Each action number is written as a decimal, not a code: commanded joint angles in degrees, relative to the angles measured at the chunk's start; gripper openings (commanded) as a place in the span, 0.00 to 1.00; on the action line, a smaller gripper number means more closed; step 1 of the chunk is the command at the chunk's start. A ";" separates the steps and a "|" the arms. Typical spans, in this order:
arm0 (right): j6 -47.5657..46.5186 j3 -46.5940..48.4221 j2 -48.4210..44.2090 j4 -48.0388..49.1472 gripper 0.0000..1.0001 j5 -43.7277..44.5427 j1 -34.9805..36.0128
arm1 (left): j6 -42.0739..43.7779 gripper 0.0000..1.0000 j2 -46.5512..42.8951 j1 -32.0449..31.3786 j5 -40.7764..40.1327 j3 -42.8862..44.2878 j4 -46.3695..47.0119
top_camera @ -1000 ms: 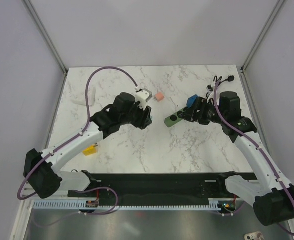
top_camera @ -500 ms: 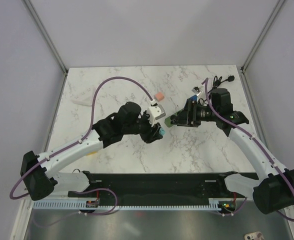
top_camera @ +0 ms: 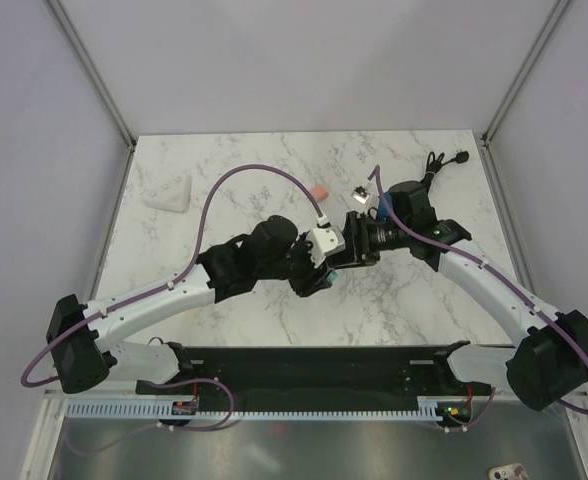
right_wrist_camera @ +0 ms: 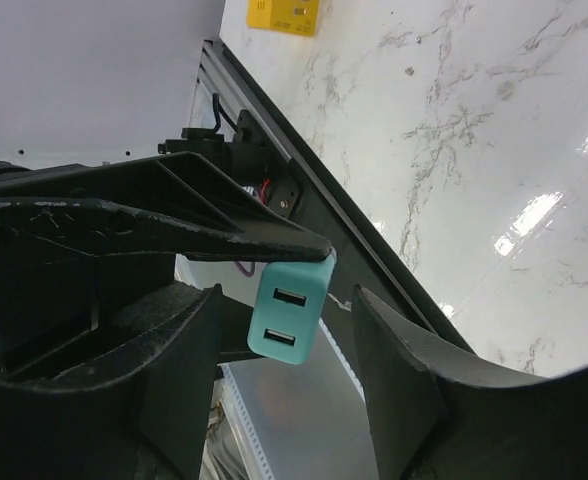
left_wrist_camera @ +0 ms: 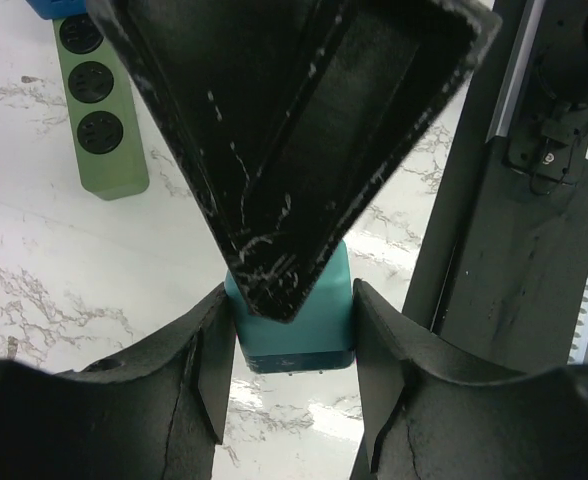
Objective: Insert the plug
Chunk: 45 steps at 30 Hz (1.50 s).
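We see the left gripper clamped on the teal plug. Both fingers press its sides, with the jaws part-way apart at the plug's width. The plug hangs over the marble table, about mid-table in the top view, USB face toward the right wrist camera.

The right gripper meets it head-on from 2 o'clock. Its jaws are spread wider than the plug, a gap shows on each side, and they hold nothing. In the left wrist view one right finger overlaps the plug's top edge; we can't tell if it touches.

The green power strip lies flat on the table at 10 o'clock from the plug in the left wrist view, well apart, sockets up.

The pink block sits at 12 o'clock from the grippers in the top view. The yellow block is at 12 o'clock in the right wrist view.
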 commanded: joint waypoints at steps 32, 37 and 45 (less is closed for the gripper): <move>-4.49 4.04 2.19 -3.35 0.00 15.51 3.80 | 3.74 0.91 0.33 -2.58 -6.36 1.45 2.26; -4.48 7.81 2.80 -6.24 0.00 28.07 3.44 | 2.51 0.91 -5.10 -2.49 -8.12 0.48 1.65; -5.63 16.42 9.83 -13.36 0.00 49.09 3.44 | -3.98 1.00 -10.66 -1.44 -18.40 1.79 -1.95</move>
